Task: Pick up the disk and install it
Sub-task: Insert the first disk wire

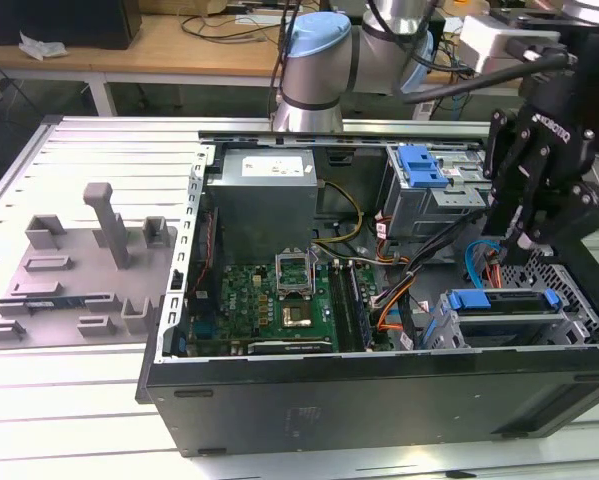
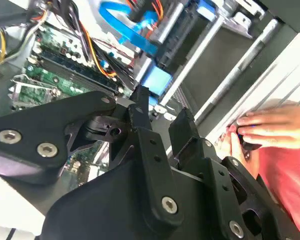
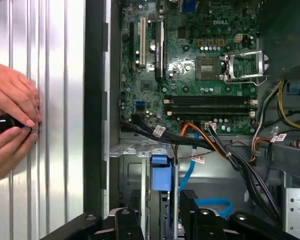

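Down at 4 o'clock in the exterior view, the disk is being cradled flat inside the case, long axis running 9-to-3, blue-framed face up. Right at its 12 o'clock, the gripper is being held with tips pointing down toward 6, fingers being held apart with zilch between them. A person's hand is being rested on the ribbed table.
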You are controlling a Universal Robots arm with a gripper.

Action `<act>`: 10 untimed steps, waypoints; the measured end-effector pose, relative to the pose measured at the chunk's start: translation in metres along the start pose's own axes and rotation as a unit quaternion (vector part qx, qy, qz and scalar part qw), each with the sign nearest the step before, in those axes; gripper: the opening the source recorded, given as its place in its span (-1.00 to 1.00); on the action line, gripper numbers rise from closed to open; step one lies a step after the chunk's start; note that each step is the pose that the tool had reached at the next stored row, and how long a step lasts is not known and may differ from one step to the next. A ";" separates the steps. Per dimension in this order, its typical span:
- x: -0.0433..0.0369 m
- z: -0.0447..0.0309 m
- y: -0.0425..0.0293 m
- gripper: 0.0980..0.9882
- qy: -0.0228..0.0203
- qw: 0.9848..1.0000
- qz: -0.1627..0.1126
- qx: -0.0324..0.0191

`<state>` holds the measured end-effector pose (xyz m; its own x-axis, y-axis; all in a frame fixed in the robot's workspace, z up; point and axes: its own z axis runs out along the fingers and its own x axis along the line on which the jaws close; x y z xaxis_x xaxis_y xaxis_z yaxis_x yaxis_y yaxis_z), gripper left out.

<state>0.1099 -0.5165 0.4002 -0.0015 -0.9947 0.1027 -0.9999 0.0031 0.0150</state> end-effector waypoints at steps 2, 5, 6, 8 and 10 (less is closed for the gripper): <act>-0.0108 -0.0010 0.0000 -0.22 0.000 1.000 0.002 0.019; -0.0145 -0.0013 0.0000 -0.22 0.000 0.999 0.005 0.036; -0.0154 -0.0012 0.0001 -0.22 0.001 0.999 0.008 0.043; -0.0162 -0.0010 0.0001 -0.22 0.005 0.999 0.011 0.050; -0.0189 -0.0013 0.0001 -0.22 0.016 0.998 0.011 0.056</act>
<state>0.1099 -0.4976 0.3996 -0.0252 -0.9906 0.1342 -0.9950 0.0119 -0.0991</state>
